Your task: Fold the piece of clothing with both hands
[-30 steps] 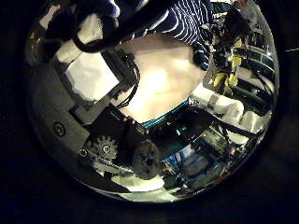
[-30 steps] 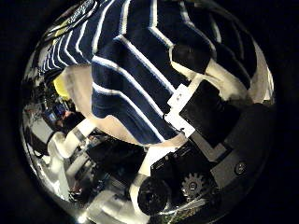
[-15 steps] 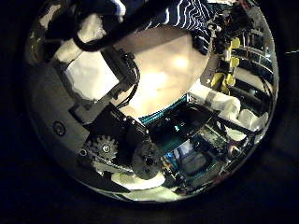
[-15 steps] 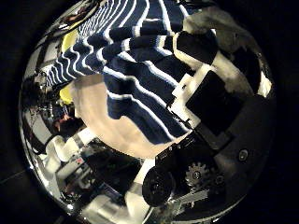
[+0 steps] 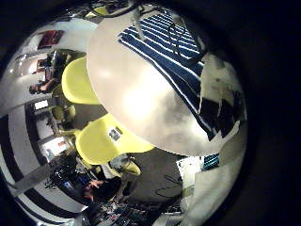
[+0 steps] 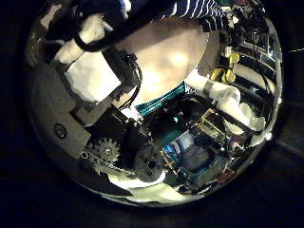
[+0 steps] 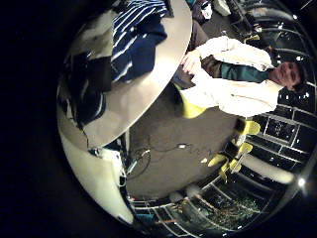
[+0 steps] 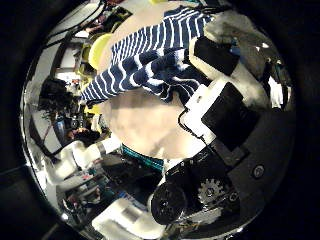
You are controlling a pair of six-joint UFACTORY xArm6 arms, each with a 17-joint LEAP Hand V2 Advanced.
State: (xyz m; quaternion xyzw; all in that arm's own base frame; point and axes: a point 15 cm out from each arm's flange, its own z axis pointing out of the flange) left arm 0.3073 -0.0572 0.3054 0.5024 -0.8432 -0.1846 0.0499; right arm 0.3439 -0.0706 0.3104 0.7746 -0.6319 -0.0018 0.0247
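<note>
The striped piece of clothing (image 5: 162, 45) lies partly spread on a round table (image 5: 141, 104). In the left thumb side palm view my left hand (image 6: 103, 59) has its fingers curled on an edge of the clothing (image 6: 185, 9). In the right thumb side palm view my right hand (image 8: 222, 88) pinches a bunched fold of the clothing (image 8: 150, 55), held up off the table (image 8: 150, 125). The right little finger side palm view shows the clothing (image 7: 139, 32) on the table next to my right hand's fingers (image 7: 91, 77).
Two chairs (image 5: 102, 143) stand close by the table's edge. The table's rim (image 7: 149, 94) runs near my right hand, with floor beyond it. Shelves and equipment (image 6: 204, 142) stand around the table.
Both thumb side views have shifted. The clothing fills less of the right one and more bare table shows there, and the cloth still lies on the table.
</note>
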